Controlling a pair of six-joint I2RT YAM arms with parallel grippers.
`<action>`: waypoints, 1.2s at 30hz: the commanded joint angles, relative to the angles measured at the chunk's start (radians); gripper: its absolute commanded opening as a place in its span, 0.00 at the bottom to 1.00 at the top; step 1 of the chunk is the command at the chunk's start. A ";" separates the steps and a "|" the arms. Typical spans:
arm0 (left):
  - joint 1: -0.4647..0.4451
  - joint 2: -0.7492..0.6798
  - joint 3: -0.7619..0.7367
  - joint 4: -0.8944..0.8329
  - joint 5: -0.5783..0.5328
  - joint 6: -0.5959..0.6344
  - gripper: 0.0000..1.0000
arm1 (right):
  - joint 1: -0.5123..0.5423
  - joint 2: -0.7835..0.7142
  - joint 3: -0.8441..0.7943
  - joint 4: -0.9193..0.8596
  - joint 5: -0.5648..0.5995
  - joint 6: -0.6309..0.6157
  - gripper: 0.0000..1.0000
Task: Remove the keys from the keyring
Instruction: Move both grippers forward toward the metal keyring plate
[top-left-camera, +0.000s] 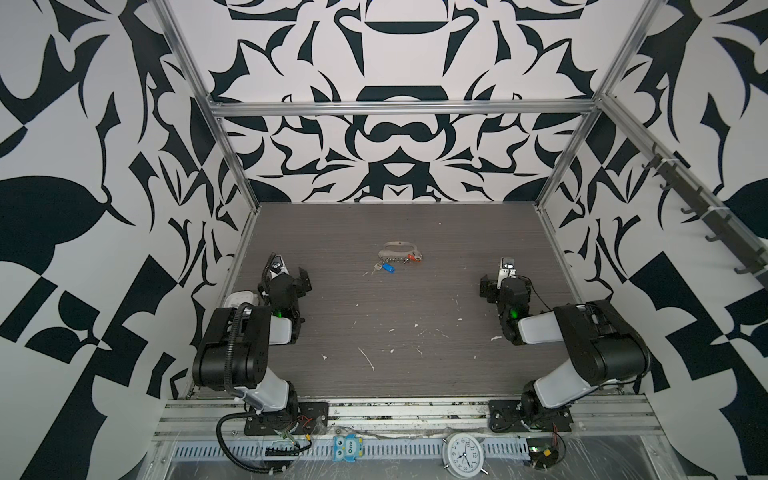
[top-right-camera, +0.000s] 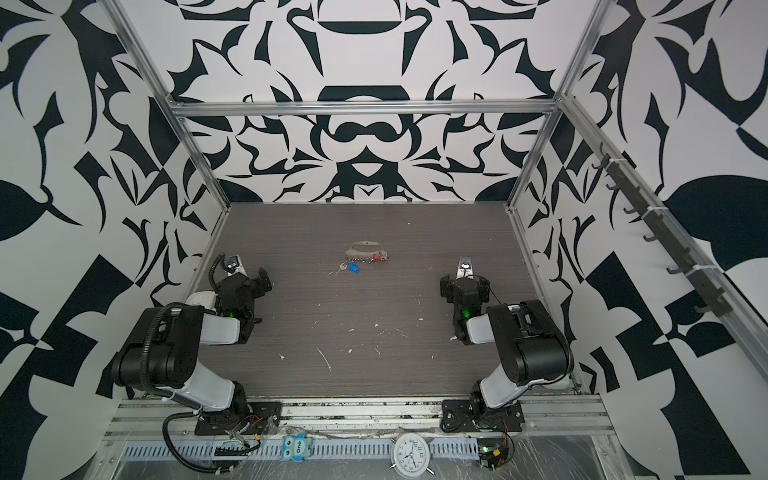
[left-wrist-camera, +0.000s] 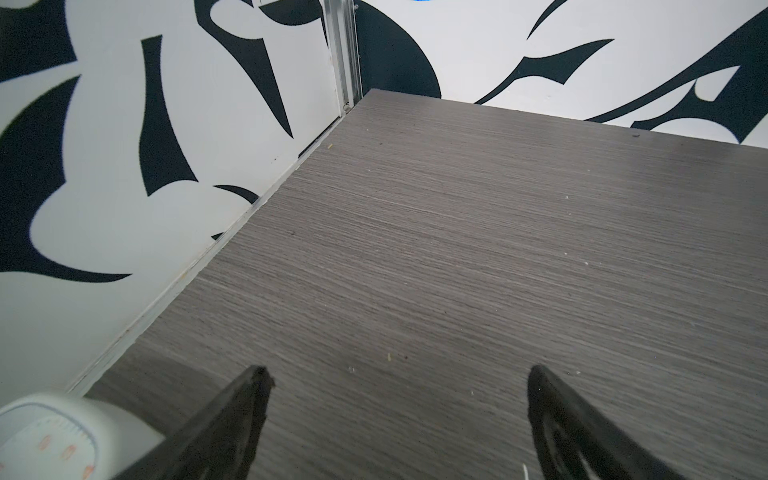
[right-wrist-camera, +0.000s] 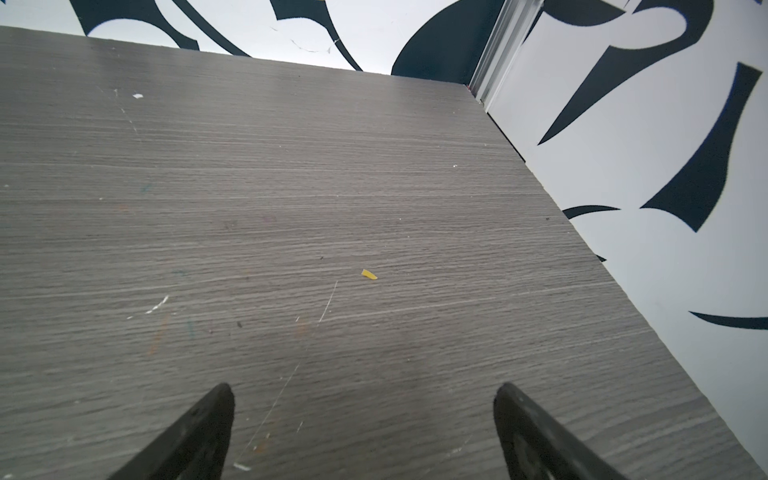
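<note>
Left gripper (left-wrist-camera: 399, 374): jaws spread wide, nothing between them; it sits low over the table (top-left-camera: 374, 324) at the left edge.
Right gripper (right-wrist-camera: 365, 390): also wide and empty, low over the table on the right side.
Wrist views: each shows only bare woodgrain and a far corner of the enclosure, plus part of a white object in the left one, so neither gripper is aimed at the work.
Keyring (top-left-camera: 398, 244): lies flat near the middle of the table, farther from the arm bases than both grippers and well apart from each; seen in both top views (top-right-camera: 365, 243).
Keys: the one with the blue tag (top-left-camera: 388, 267) lies on the near side of the clip row, toward its left end, with its silver blade (top-left-camera: 376, 268) pointing left. The red-orange tag (top-left-camera: 411, 257) sits at the right end of the row, touching it. Both look clipped on, though the links are too small to confirm.
Long axis: the clip row runs left to right, roughly along the line between the two grippers.
Bearing: inward and slightly forward from either gripper.
Nearer arm: close to even. The blue-tagged key faces the left arm, and the red-orange tag faces the right, which is perhaps slightly closer.
Step in hand: judged as the start, with an approach needed before any grasp.
</note>
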 joint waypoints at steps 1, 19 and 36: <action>0.006 -0.030 0.012 -0.001 -0.024 -0.022 0.99 | 0.016 -0.054 0.000 0.055 0.018 -0.010 1.00; 0.015 -0.544 0.242 -0.662 -0.075 -0.708 0.99 | 0.123 -0.295 0.410 -0.818 -0.013 0.614 0.94; 0.086 -0.703 0.133 -0.739 0.371 -1.028 1.00 | 0.250 0.041 0.691 -0.856 -0.379 0.437 0.75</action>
